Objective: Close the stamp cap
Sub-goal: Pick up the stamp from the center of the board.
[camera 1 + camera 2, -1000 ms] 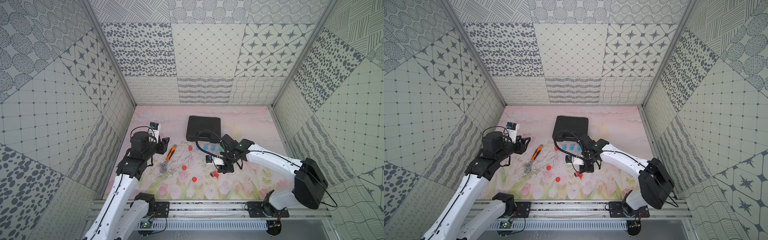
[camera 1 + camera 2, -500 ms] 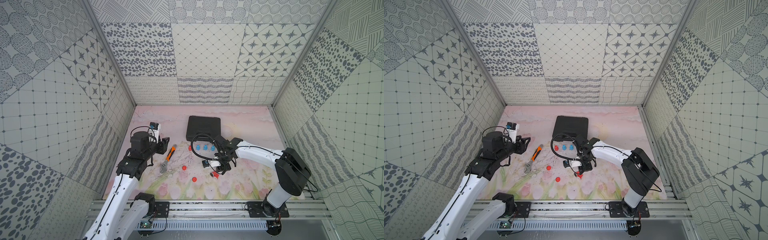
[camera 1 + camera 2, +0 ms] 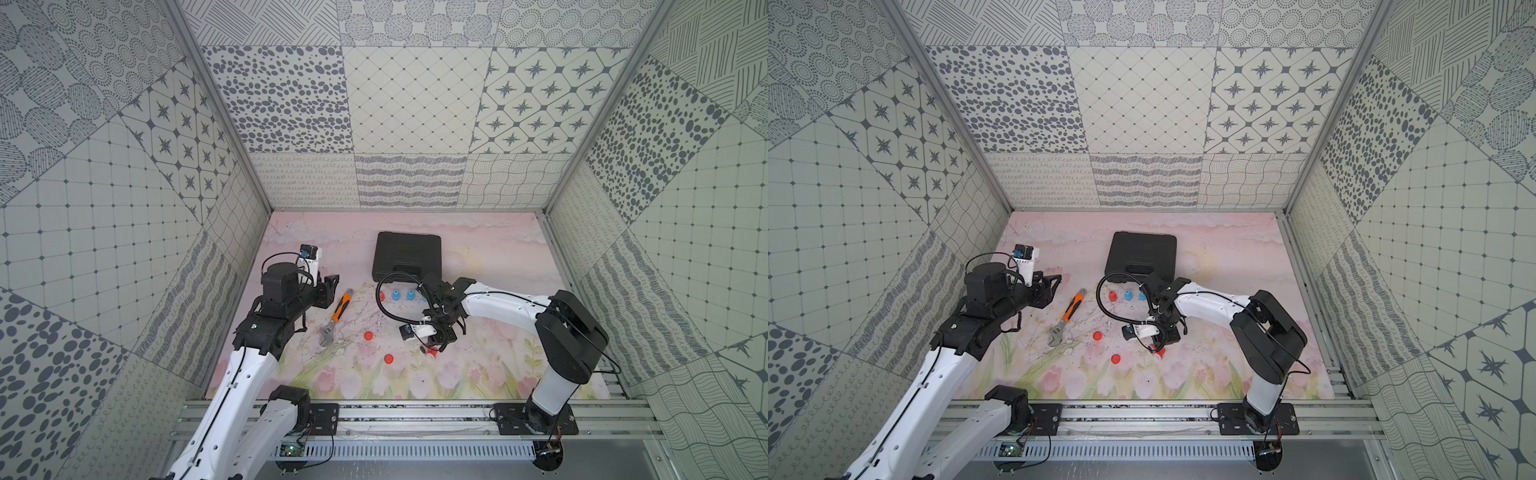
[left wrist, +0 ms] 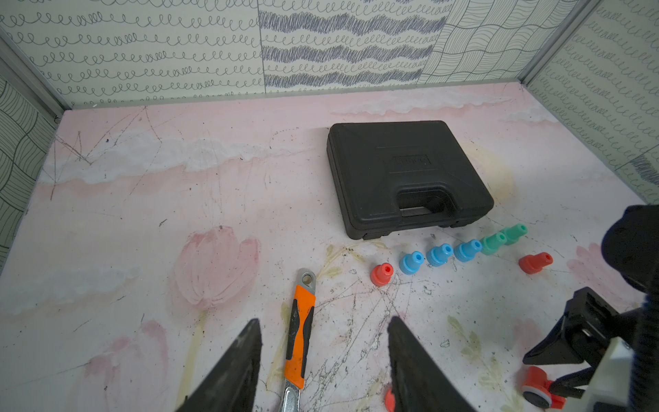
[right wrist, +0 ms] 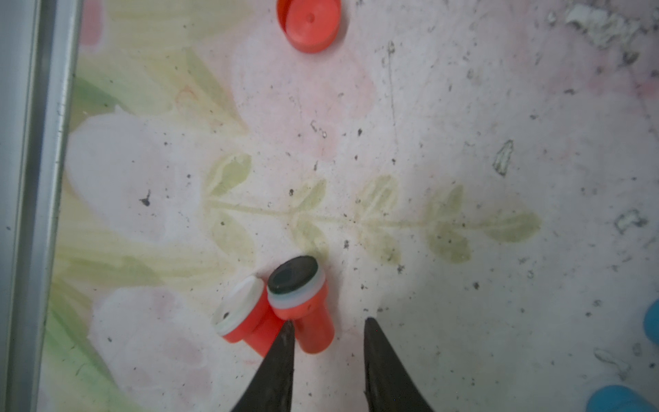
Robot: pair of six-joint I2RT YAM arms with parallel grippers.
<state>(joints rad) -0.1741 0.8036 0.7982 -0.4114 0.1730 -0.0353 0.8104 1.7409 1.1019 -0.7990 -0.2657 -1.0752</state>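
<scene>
- The red stamp (image 5: 303,310) looks like light, hard plastic, smooth and likely to roll. Its narrow stem seems the best place to pinch, clear of the black ink pad (image 5: 293,274).
- It lies uncapped on its side on the surface (image 5: 463,125). Its stem is just inside the right claw (image 5: 327,323) and touches one finger. The other finger stands clear, so the claw is parted and grasps nothing.
- A white-faced red stamp (image 5: 242,317) touches it, just outside that finger.
- A loose red cap (image 5: 308,25) sits well ahead of the claw.
- The left claw (image 4: 322,321) hangs released above an orange-handled wrench (image 4: 299,335).

Right jaws mostly hide the red stamp (image 3: 433,353) (image 3: 1160,353) in both top views.
</scene>
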